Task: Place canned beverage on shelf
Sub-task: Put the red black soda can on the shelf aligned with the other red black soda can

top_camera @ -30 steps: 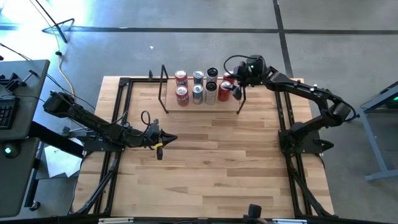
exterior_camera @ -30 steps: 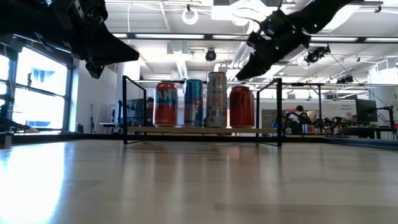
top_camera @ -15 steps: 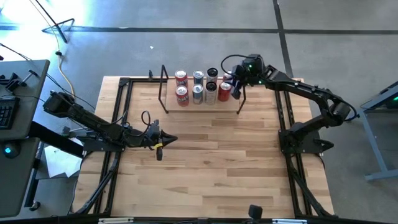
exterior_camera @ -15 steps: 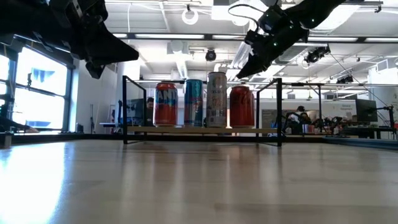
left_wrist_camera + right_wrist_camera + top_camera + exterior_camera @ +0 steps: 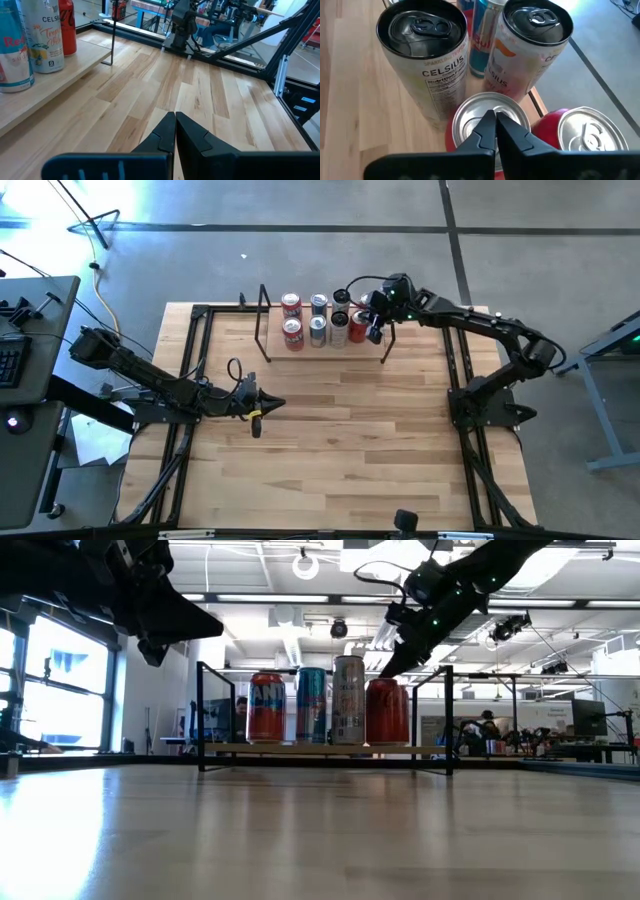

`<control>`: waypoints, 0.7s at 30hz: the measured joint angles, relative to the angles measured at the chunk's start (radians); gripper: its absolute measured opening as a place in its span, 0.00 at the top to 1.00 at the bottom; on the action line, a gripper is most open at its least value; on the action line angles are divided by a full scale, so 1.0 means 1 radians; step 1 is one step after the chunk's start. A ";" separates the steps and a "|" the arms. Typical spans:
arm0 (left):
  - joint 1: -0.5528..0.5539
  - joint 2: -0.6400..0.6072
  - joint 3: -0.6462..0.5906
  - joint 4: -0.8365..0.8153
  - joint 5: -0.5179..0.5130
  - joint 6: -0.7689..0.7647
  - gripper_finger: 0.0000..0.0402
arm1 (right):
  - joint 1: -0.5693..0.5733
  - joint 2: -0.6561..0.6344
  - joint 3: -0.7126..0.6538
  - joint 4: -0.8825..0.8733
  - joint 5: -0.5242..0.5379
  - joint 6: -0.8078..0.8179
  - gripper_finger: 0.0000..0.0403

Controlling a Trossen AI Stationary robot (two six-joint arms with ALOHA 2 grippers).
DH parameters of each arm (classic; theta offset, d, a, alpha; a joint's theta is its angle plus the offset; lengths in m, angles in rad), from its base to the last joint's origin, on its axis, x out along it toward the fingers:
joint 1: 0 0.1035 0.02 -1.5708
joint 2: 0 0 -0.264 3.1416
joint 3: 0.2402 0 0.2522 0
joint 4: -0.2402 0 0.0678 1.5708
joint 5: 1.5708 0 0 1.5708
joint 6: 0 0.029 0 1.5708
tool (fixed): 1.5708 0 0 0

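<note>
The shelf (image 5: 325,350) stands at the table's far edge, a pale plank (image 5: 320,749) between black rod frames. Several cans stand upright on it in two rows. In the front row are an orange-red can (image 5: 266,708), a blue one (image 5: 312,705), a tall white one (image 5: 348,700) and a red can (image 5: 388,712) at the right end. My right gripper (image 5: 495,117) is shut just above the red can's silver top. My left gripper (image 5: 262,406) is shut, hanging over the table's left middle, far from the shelf. My right gripper's shut fingertips (image 5: 489,125) stand over the red can's silver top (image 5: 470,120). They come slanting down from the table's right. I cannot tell whether they touch it. The can stands upright on the plank.
Black frame rails (image 5: 190,370) run along the table's left and right sides, and the right arm's base (image 5: 485,405) sits on the right one. The bare wooden tabletop (image 5: 340,440) in front of the shelf offers free room. A second red can (image 5: 590,135) stands behind the first.
My right gripper has shut and has shifted a little toward the table's left, coming over the red can's top. The front red can has shifted a little to the left, toward the tall white can; the other cans stand where they were. The left arm has kept still.
</note>
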 joint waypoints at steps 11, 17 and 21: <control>0.000 0.000 0.000 0.004 0.000 0.000 0.99 | 0.000 -0.023 -0.001 -0.050 0.000 0.002 1.00; 0.000 0.000 0.000 0.006 0.000 0.000 0.99 | -0.001 -0.031 -0.002 -0.084 0.001 -0.014 1.00; 0.000 0.000 0.000 0.006 0.005 0.000 0.99 | -0.001 -0.032 -0.001 -0.093 0.008 -0.016 1.00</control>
